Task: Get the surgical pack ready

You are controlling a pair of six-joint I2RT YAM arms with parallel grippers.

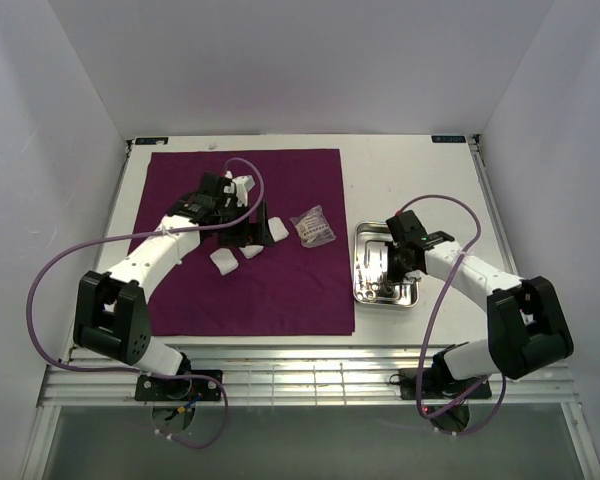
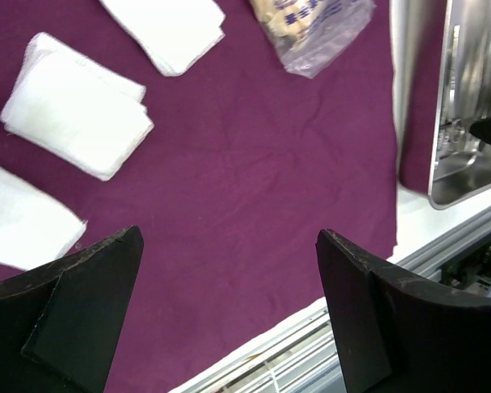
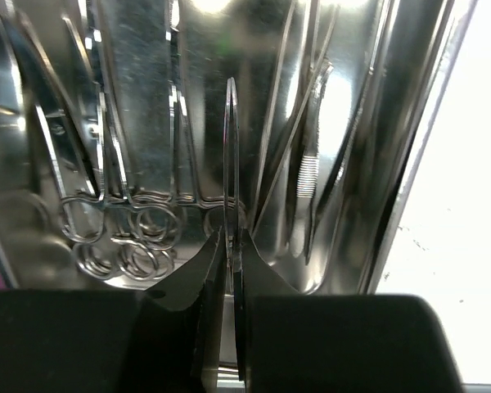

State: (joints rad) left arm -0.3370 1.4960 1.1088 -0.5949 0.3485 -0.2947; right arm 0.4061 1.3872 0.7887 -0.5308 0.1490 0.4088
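The surgical pack was in pieces. The deep-purple cloth (image 1: 280, 290) lay flat and square on the tabletop (image 1: 410, 170), directly under the left claw (image 2: 229, 246). Three white gauze pads (image 2: 74, 106) and a clear plastic packet (image 2: 315, 29) rested on the cloth just ahead of that claw's fingers. The small steel tray (image 1: 358, 285) sat off the cloth's edge, beneath the right claw (image 3: 229, 262).

Inside the tray, the right claw's fingers were pressed together on a thin steel instrument (image 3: 231, 147). It was seen edge-on, so its kind could not be told. Ring-handled instruments (image 3: 123, 221) lay side by side just to the claw's left, and more steel lay to its right against the tray wall.

The step in hand appeared to be handling that one piece inside the tray. Drawing it out would call for a straight, slow lift, so the tip cleared the neighbouring handles and the tray wall before any sideways travel. It would also need a firm pinch, since so slim a piece could swivel between the pads.

The left claw hung above the cloth with its jaws spread fully wide, holding and touching nothing.
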